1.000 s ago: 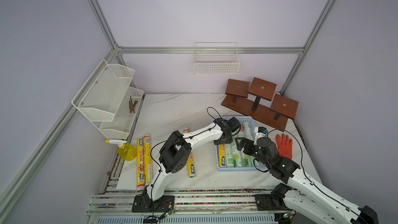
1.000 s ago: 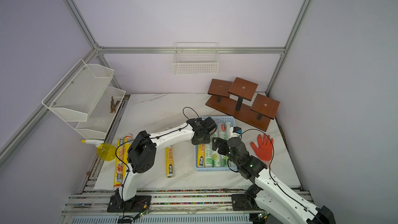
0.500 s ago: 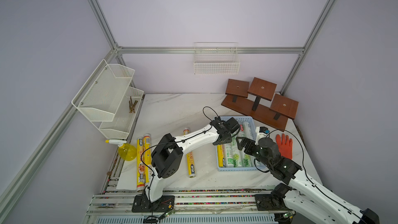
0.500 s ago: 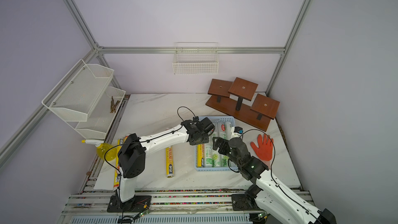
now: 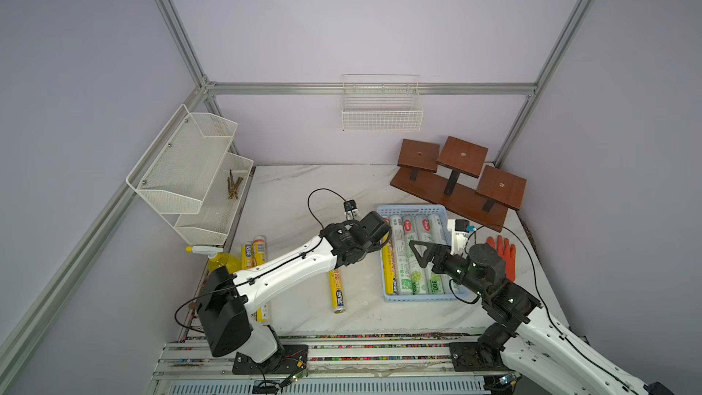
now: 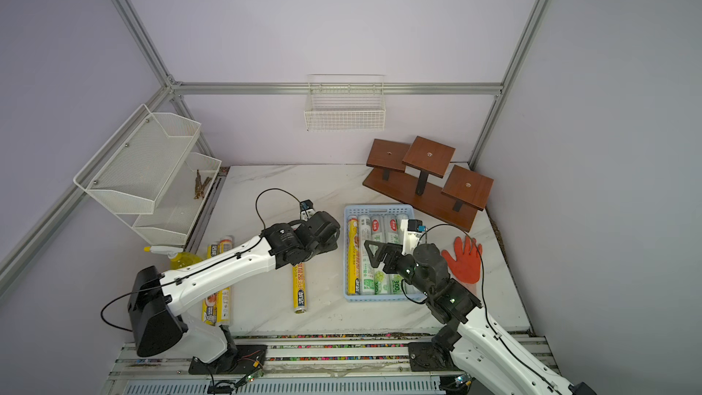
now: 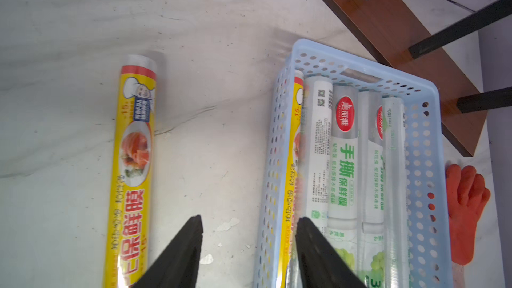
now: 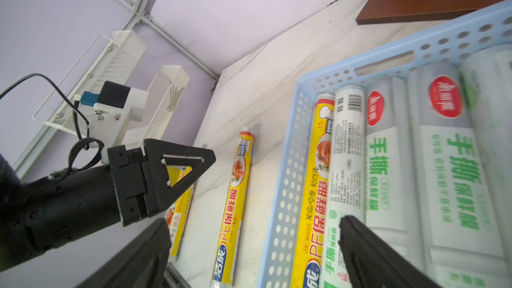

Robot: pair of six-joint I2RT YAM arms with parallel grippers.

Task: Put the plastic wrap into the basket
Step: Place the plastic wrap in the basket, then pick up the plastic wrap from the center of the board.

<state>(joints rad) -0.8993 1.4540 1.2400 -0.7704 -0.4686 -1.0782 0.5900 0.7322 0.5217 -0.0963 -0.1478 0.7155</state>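
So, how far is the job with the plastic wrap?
Done: five rolls lie in the blue basket, one yellow and four white. In hand: nothing, both arms' jaws are open and empty. Left on the table: a single yellow roll in the middle and a yellow pair beside the spray bottle.

In both top views my left arm (image 5: 288,271) covers the far half of the loose roll (image 5: 339,292) and the middle of the two rolls (image 5: 252,256) at the left. My right gripper (image 5: 421,258) hides part of the rolls (image 5: 398,252) in the basket (image 5: 414,208), its arm (image 5: 482,267) part of the glove (image 5: 503,256). My left fingers (image 7: 180,259) run off the wrist picture's edge. The brown bits (image 5: 232,184) on the shelf (image 5: 182,169) are too small to name
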